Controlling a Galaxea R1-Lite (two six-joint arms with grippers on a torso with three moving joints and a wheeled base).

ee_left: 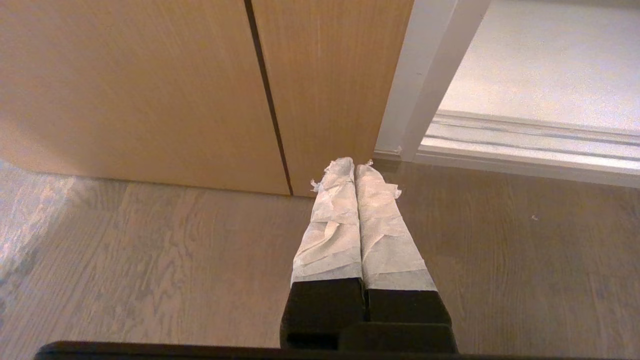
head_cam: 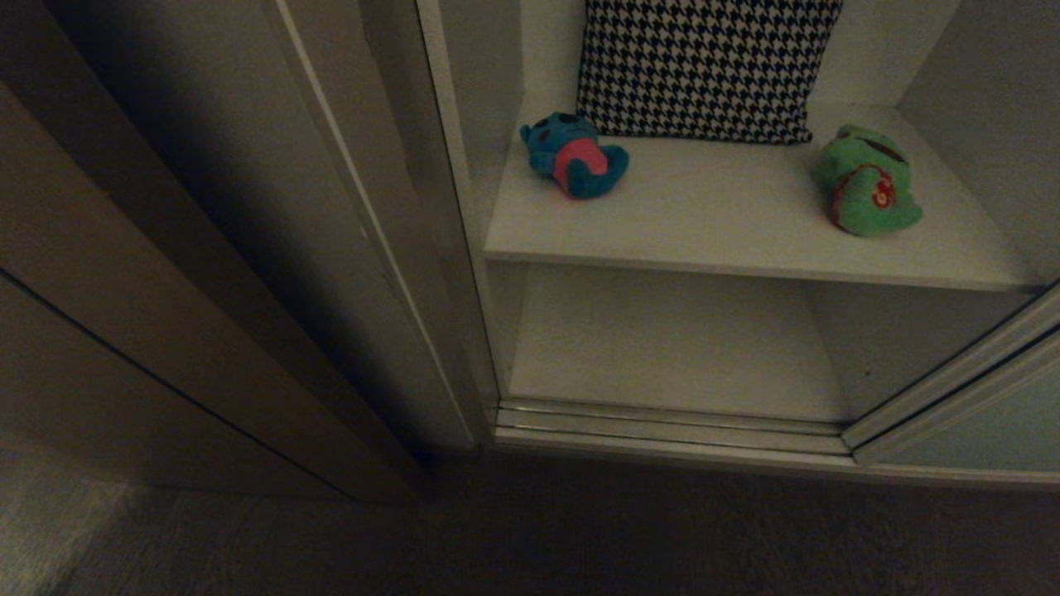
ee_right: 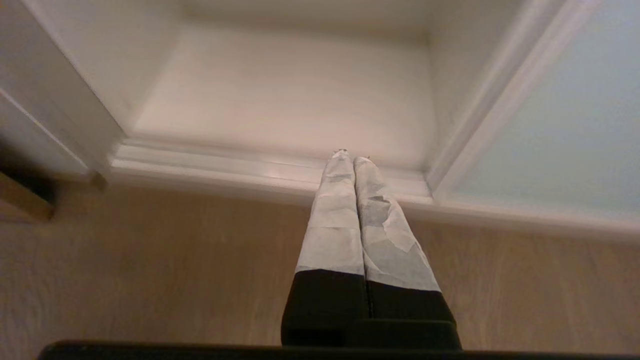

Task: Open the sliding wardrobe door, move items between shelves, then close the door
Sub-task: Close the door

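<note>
The wardrobe stands open. A teal-blue bear [head_cam: 575, 155] with a red belly lies at the left of the upper white shelf [head_cam: 729, 240]; a green frog [head_cam: 865, 180] lies at its right. The lower shelf [head_cam: 671, 348] below them is bare. The pale grey-green sliding door [head_cam: 977, 430] is slid off to the right, also in the right wrist view [ee_right: 565, 130]. Neither arm shows in the head view. My left gripper [ee_left: 354, 165] is shut and empty, low over the floor by the wooden panelling. My right gripper [ee_right: 351, 157] is shut and empty, pointing at the door track.
A black-and-white houndstooth cushion [head_cam: 704, 66] leans at the back of the upper shelf. Brown wooden panelling [ee_left: 150, 90] stands left of the wardrobe. The metal door track [head_cam: 671, 426] runs along the wardrobe's bottom. Wooden floor [ee_left: 150, 270] lies in front.
</note>
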